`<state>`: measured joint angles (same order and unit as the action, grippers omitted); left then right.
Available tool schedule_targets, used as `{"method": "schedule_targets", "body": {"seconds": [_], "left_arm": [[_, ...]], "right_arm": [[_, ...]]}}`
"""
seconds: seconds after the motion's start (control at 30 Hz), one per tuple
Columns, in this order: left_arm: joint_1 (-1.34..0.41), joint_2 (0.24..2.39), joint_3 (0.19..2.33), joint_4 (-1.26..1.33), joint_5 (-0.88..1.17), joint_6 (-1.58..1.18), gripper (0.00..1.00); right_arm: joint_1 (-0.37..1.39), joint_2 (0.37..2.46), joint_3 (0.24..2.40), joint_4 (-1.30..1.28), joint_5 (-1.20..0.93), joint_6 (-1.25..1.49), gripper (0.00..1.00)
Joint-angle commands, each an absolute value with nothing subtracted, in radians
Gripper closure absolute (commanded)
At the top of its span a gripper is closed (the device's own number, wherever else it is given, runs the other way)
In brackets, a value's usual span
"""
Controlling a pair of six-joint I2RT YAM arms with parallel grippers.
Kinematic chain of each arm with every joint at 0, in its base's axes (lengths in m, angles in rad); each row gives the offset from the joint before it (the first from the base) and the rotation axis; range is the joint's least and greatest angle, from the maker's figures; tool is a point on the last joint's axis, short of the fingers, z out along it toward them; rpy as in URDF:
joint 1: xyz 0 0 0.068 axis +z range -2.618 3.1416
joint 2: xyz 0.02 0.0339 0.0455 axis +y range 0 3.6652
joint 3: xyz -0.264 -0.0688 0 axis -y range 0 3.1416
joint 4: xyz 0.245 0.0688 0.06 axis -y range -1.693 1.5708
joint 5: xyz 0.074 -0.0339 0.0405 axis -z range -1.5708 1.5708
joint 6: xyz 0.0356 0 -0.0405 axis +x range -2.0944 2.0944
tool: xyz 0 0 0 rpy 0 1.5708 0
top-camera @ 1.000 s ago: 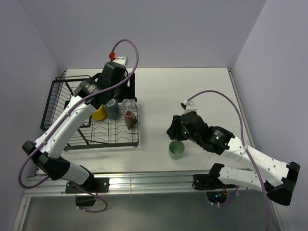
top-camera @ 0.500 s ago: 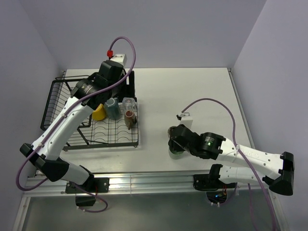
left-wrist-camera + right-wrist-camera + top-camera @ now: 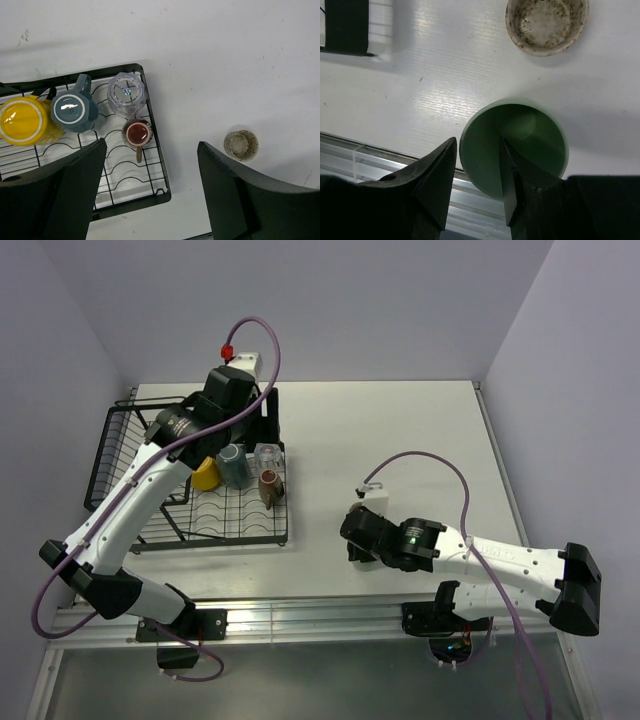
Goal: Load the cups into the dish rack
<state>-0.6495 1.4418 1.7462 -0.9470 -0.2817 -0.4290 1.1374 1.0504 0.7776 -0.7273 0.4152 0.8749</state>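
Note:
The black wire dish rack (image 3: 240, 537) sits at the left. It holds a yellow mug (image 3: 21, 121), a grey mug (image 3: 74, 110), a clear glass (image 3: 126, 92) and a small brown cup (image 3: 137, 133). My left gripper (image 3: 151, 145) hangs open high above them, holding nothing. A pale green tumbler (image 3: 535, 135) stands upright near the table's front edge. My right gripper (image 3: 478, 142) is open astride its left wall, one finger inside and one outside. In the top view the right gripper (image 3: 360, 540) covers the tumbler. A pale speckled cup (image 3: 546, 25) stands just beyond it, also seen in the left wrist view (image 3: 241, 145).
The rack's raised basket (image 3: 125, 450) is at the far left. An aluminium rail (image 3: 300, 615) runs along the table's near edge, right beside the tumbler. Purple cables loop over both arms. Walls close in on the left, back and right.
My right arm has swung toward the near edge and come down over the green tumbler, with one finger now inside it. The left arm has hardly moved above the rack.

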Motion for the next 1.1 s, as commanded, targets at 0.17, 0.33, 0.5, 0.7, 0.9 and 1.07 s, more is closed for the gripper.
{"method": "schedule_targets", "body": {"seconds": [0.17,0.33,0.5,0.7,0.9,1.07], "left_arm": [[-0.652,1.407,1.732,-0.919,-0.278,-0.413,0.2],[-0.652,1.396,1.709,-0.913,-0.278,-0.416,0.2],[-0.652,1.364,1.686,-0.899,-0.269,-0.423,0.2],[-0.629,1.313,1.658,-0.825,-0.079,-0.431,0.19],[-0.561,1.269,1.585,-0.635,0.282,-0.478,0.15],[-0.554,1.261,1.528,-0.491,0.434,-0.512,0.14]], "right_arm": [[1.149,1.149,0.764,-0.653,0.442,0.888,0.53],[1.141,1.209,0.785,-0.649,0.456,0.868,0.7],[1.092,1.186,0.818,-0.635,0.436,0.821,1.0],[0.852,1.029,0.928,-0.528,0.241,0.686,1.0],[0.502,0.994,0.976,-0.212,-0.368,0.725,1.0],[0.397,1.061,0.96,0.16,-0.673,0.897,1.0]]}}
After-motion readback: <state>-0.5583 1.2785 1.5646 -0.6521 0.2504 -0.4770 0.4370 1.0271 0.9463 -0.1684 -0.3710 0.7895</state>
